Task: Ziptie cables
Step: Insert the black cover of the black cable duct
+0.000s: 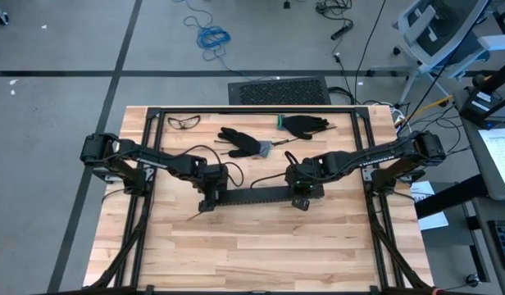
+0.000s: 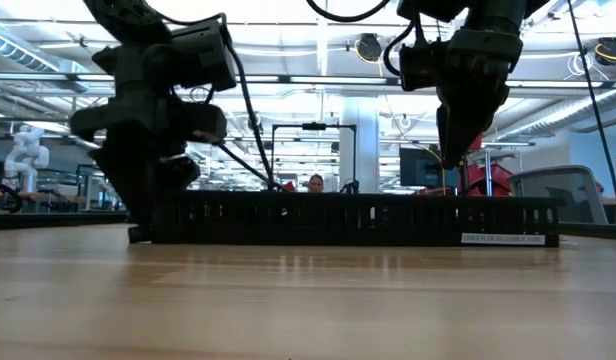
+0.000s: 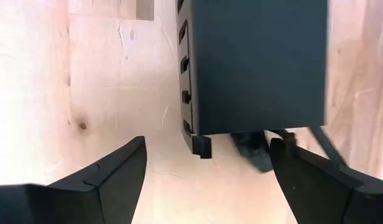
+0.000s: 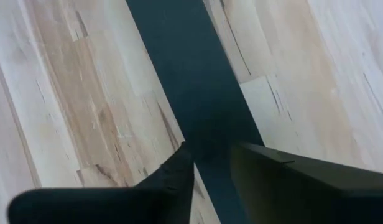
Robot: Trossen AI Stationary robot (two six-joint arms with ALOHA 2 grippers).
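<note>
Both pincers poised over the black slotted strip (image 1: 257,196) on the wooden surface (image 1: 269,246): left pincer (image 3: 204,171) spread wide around its end, right pincer (image 4: 210,165) slightly parted above it. Cables plainly visible. Best kept steady, centred over the strip.

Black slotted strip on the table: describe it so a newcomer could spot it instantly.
Start at the wooden table and look to its middle, between the two arms. The black slotted strip lies flat there, running left to right from the left pincer to the right pincer. Unlike the two black gloves behind it, it is long, straight and rigid, with slots along its side.
</note>
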